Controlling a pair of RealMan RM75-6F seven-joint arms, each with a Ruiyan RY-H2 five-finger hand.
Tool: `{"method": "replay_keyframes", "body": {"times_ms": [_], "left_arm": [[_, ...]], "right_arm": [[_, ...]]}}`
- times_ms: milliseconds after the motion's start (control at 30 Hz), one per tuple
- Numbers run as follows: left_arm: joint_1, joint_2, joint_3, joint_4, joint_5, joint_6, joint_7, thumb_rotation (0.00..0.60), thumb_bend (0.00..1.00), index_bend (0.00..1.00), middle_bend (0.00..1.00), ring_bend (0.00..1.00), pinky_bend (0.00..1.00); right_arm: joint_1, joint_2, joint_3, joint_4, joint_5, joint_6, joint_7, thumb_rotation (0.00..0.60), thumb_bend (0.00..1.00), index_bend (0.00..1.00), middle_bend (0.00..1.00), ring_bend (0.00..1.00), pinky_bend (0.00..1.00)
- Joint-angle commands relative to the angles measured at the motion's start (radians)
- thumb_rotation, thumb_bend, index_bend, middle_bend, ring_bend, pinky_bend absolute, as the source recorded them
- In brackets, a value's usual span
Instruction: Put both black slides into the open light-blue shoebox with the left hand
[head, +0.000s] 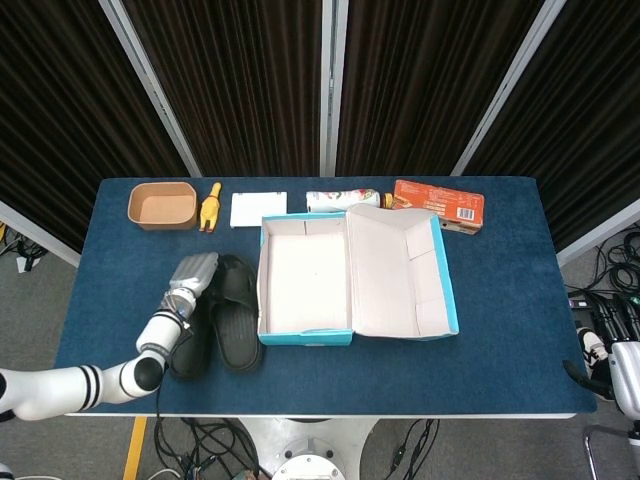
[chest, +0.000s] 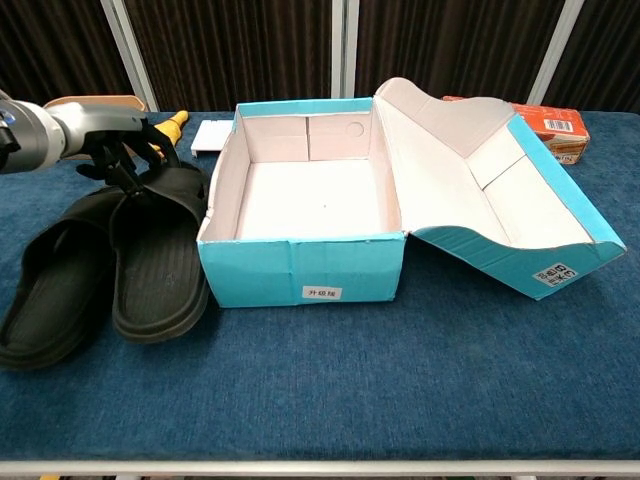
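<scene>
Your worktop (head: 500, 300) is one blue surface. On it sits 1 light-blue shoebox (head: 305, 285) w/ lid open, nothing inside. 2 black slides lie just left of the box — the right slide (chest: 160, 250) tilted w/ its toe end raised, the left slide (chest: 55, 285) flat. Your left robot hand (chest: 125, 150) is grasping the right slide's strap. Right robot hand is idle off the table's right side. Along the back: 1 brown bowl (head: 162, 205), 1 orange box (head: 438, 203), 1 white card (head: 258, 209), 1 yellow toy (head: 210, 208).
</scene>
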Motion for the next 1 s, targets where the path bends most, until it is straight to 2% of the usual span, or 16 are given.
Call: {"method": "replay_keyframes", "body": {"times_ms": [33,167,300,467,733,1000], "left_arm": [[0.026,0.042,-0.016,-0.043,0.028,0.045,-0.021,0.6,0.0,0.51,0.51,0.8,0.95],[0.064,0.102,-0.04,-0.086,0.07,0.09,-0.062,0.6,0.0,0.51,0.51,0.8,0.95],[0.103,0.152,-0.098,-0.1,0.117,0.112,-0.156,0.6,0.0,0.51,0.51,0.8,0.95],[0.121,0.146,-0.181,-0.051,0.203,0.048,-0.325,0.6,0.0,0.51,0.51,0.77,0.95],[0.054,-0.006,-0.298,0.129,0.349,-0.112,-0.597,0.6,0.0,0.51,0.51,0.73,0.9],[-0.05,-0.171,-0.344,0.342,0.442,-0.204,-0.731,0.6,0.0,0.51,0.51,0.69,0.87]], "right_arm": [[0.0,0.0,0.0,0.001,-0.001,0.001,0.001,0.6,0.07,0.0,0.11,0.0,0.06],[-0.001,0.002,0.0,0.003,-0.003,0.004,0.004,0.6,0.07,0.0,0.11,0.0,0.06],[0.001,0.004,0.001,0.004,-0.004,0.001,0.004,0.6,0.07,0.0,0.11,0.0,0.06],[0.007,0.006,0.002,0.001,-0.005,-0.004,0.001,0.6,0.07,0.0,0.11,0.0,0.06],[0.012,0.026,0.009,-0.022,0.004,-0.011,-0.02,0.6,0.08,0.0,0.11,0.0,0.06],[0.024,0.044,0.016,-0.052,0.026,-0.034,-0.05,0.6,0.09,0.0,0.11,0.0,0.06]]}}
